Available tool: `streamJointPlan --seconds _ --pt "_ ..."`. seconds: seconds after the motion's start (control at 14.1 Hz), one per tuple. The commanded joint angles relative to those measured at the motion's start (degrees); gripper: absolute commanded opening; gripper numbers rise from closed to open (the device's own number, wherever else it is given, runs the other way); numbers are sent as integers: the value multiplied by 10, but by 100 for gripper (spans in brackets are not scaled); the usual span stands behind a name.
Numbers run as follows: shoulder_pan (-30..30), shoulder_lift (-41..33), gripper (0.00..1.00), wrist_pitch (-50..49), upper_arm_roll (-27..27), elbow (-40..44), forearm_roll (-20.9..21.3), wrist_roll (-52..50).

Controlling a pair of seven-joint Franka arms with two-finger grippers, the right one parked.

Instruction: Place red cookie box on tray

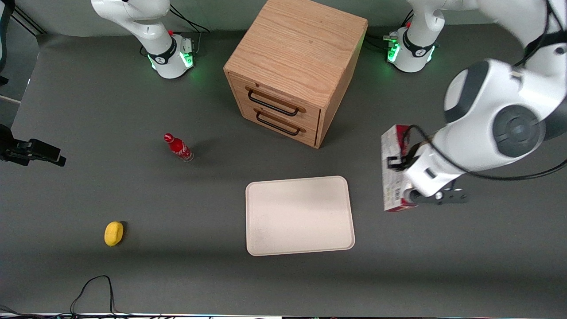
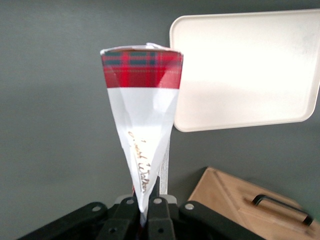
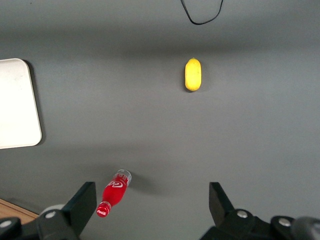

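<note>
Gripping the cookie box (image 1: pixel 392 168) by its end, the gripper (image 2: pixel 146 207) has its fingers clamped on the thin edge, the box hanging above the table (image 1: pixel 133 199) at the tray's (image 1: pixel 299 215) three o'clock, apart from it. At the tray's twelve o'clock stands the cabinet (image 1: pixel 296 66); a bottle (image 1: pixel 178 147) at ten, a lemon (image 1: pixel 114 233) at nine.

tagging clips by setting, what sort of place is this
Likely a robot lab tabletop: a gripper shut on a red cookie box beside a cream-beige tray, on a grey mat with arm bases.
</note>
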Motion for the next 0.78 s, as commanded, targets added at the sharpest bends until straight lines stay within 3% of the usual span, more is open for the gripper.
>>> streamJointPlan --seconds 0.0,0.21,0.71 --pt "-45 80 0 4 11 92 23 -78" --pt "-74 123 0 77 11 91 60 -117" --pt "-106 196 0 225 16 48 98 -124"
